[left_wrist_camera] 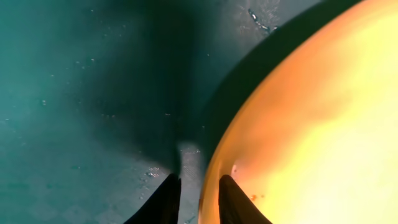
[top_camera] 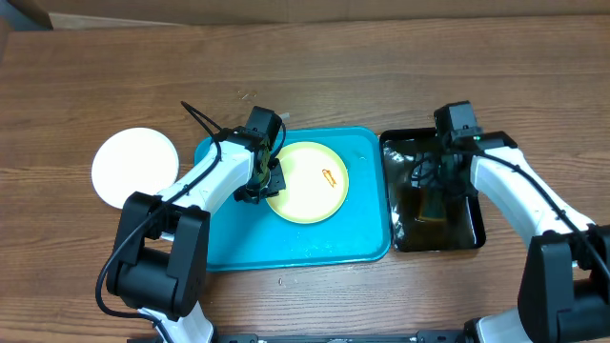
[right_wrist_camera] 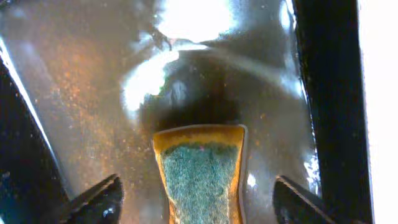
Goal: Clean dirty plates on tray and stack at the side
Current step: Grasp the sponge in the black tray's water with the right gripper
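From overhead, the blue tray [top_camera: 367, 238] sits mid-table with one yellow plate [top_camera: 305, 195] on it. An orange smear [top_camera: 332, 174] shows near the plate's right rim, so I'd say that one is not yet cleaned. A white plate [top_camera: 135, 164] lies off the tray on the bare table [top_camera: 305, 76] to the left, which I'd take for the start of the stack. The left gripper [top_camera: 265, 183] is down at the yellow plate's left edge, probably to steady or lift it. The right gripper [top_camera: 432, 183] hangs over the black tray [top_camera: 472, 233], where the sponge [top_camera: 429, 211] lies.

The left wrist view shows what overhead can't: the two fingers [left_wrist_camera: 165, 202] stand narrowly apart astride the plate's rim, one over the plate, one over the tray. A sliver of tray shows between the outer finger and the rim, and I can't tell whether they pinch it.

The right wrist view settles the other gripper — its fingers [right_wrist_camera: 99, 202] are spread wide either side of the sponge, clear of it, nothing held. The sponge rests green face up on the wet, glossy black tray, presumably kept there to stay damp.
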`<state>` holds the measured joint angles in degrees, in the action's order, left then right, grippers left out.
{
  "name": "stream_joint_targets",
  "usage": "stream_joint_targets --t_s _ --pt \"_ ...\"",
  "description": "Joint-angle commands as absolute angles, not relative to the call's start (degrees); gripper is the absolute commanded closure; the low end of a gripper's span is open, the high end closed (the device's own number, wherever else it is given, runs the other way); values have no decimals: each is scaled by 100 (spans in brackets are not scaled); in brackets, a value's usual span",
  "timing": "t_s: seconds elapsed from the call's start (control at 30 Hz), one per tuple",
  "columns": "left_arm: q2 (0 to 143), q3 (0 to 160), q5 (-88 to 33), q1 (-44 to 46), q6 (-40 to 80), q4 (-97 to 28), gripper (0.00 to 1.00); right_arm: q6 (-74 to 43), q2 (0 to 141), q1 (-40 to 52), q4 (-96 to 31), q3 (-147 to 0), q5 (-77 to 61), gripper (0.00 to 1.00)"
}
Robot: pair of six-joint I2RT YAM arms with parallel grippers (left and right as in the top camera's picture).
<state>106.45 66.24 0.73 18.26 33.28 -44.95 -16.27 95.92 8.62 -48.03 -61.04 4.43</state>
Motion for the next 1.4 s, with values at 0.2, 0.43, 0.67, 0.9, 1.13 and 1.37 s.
stream_joint_targets --t_s 0.2,0.43,0.67,0.9,1.13,1.37 --pt "10757 6582 191 1791 3103 -4305 79 -1629 9463 862 -4818 -5881 419 34" --pt "10755 6632 185 1778 2886 -4278 82 -1651 9463 862 -4678 -5708 410 33" --pt "10746 6696 -115 1566 2823 -4322 83 -1651 9463 862 -4550 -5511 152 37" --pt "10746 6696 -602 1345 2591 -4316 86 -1651 9463 862 -4421 -5363 113 70" --pt "10746 6696 -672 1345 2519 -4313 96 -1601 9461 862 -4414 -5513 -185 96" --pt "10746 6696 -755 1345 2418 -4318 96 -1603 9461 862 -5011 -6112 64 96"
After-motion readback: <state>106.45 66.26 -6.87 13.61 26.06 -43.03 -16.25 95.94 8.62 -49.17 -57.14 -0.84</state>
